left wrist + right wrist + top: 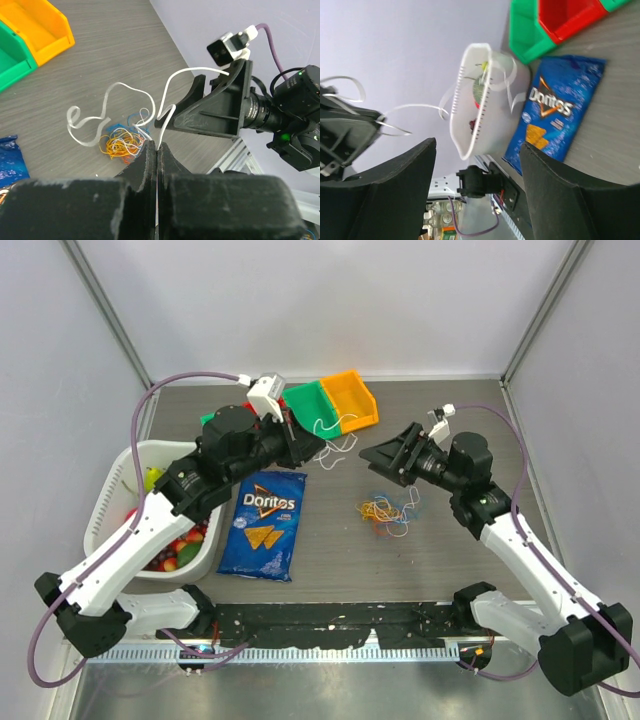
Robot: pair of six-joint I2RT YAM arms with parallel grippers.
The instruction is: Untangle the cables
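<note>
Right of centre on the table (335, 550), the tangle of cables (385, 510) lies loose, with orange, yellow, blue and white strands heaped together. Left gripper (157, 147) is clenched on one white cable (121, 84), raised above the surface, left and far of the tangle. Right gripper (385, 455) hangs just beside that strand, jaws spread wide, grasping nothing. Doritos bag (264, 525) lies left of the tangle.

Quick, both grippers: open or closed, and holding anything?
Left gripper: closed, pinching a white cable.
Right gripper: open, nothing between its fingers.
</note>
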